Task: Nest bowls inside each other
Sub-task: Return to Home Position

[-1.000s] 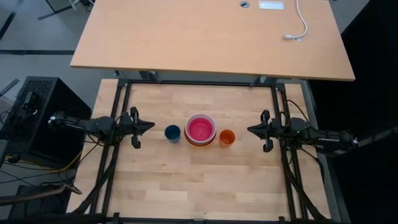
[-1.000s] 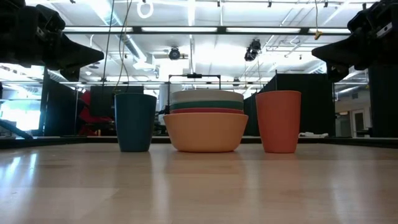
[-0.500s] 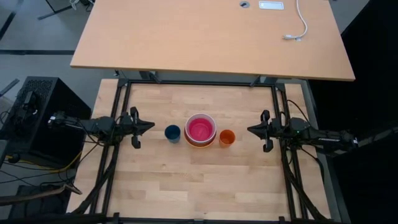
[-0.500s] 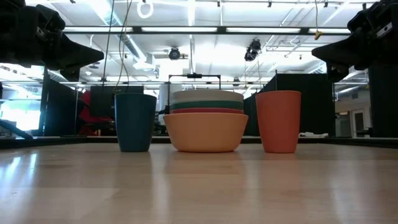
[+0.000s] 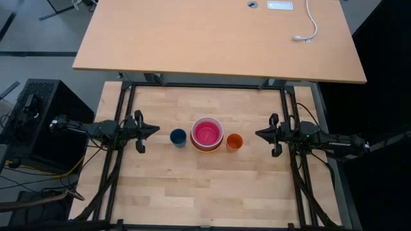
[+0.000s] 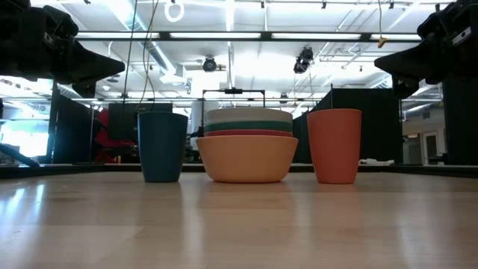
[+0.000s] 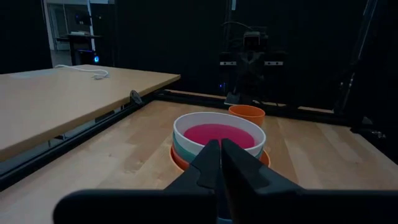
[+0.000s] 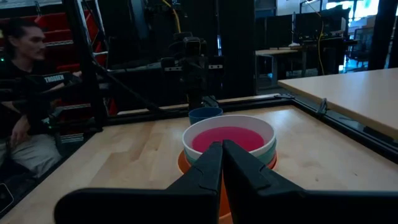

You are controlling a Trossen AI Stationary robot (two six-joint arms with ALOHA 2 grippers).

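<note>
- High view: the left gripper (image 5: 154, 129) and right gripper (image 5: 259, 134) flank the bowls (image 5: 207, 133), both well apart from them. The blue cup (image 5: 178, 136) stands between the left gripper and the bowls, the orange cup (image 5: 234, 142) between the right gripper and the bowls. A white rim, pink inside and some of the orange rim show.
- Low view: orange, red, teal and white rims are stacked; the pink one is hidden inside. Both grippers are cut off by the frame.
- Left wrist view: its fingers are pressed together, empty, hiding the blue cup ahead.
- Right wrist view: its fingers are together, empty, covering most of the orange cup. A person (image 8: 25, 118) sits far beyond, partly cut off.
</note>
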